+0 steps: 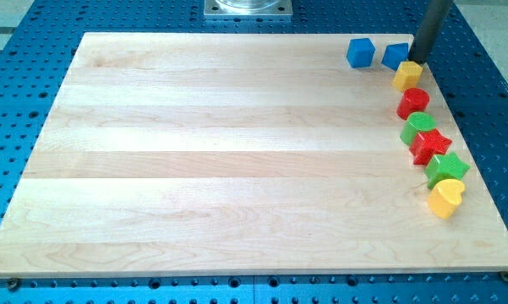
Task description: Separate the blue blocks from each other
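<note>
Pale wooden board (237, 152) on blue perforated table (34, 51); grey metal base (248, 8) cut off at top.
No jaws, just rod: my tip (417, 59) touches right blue block (396, 56), partly hiding it; left blue cube (361, 52) near, apart.

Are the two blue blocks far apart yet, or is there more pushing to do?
Only a little is done: a small gap shows between the left blue block and the right blue block, so they don't touch. In hand: my tip sits beside the right blue one, just above the yellow block. Left to do: push them much farther apart.
</note>
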Controlling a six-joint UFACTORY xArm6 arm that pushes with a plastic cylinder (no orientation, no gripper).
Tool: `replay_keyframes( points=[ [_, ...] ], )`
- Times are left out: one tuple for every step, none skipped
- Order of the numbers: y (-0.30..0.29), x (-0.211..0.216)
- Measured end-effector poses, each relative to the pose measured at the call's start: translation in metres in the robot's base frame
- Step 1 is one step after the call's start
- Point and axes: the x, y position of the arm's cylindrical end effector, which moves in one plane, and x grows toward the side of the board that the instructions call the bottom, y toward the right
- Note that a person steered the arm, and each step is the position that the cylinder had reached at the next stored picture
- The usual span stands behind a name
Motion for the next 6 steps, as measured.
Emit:
replay_keyframes(
  points=[
    [-0.064,-0.001],
    [-0.128,0.0],
    [-0.07,-0.016],
    [-0.127,-0.005],
    [-0.16,0.004],
    [-0.091,-0.004]
  ],
)
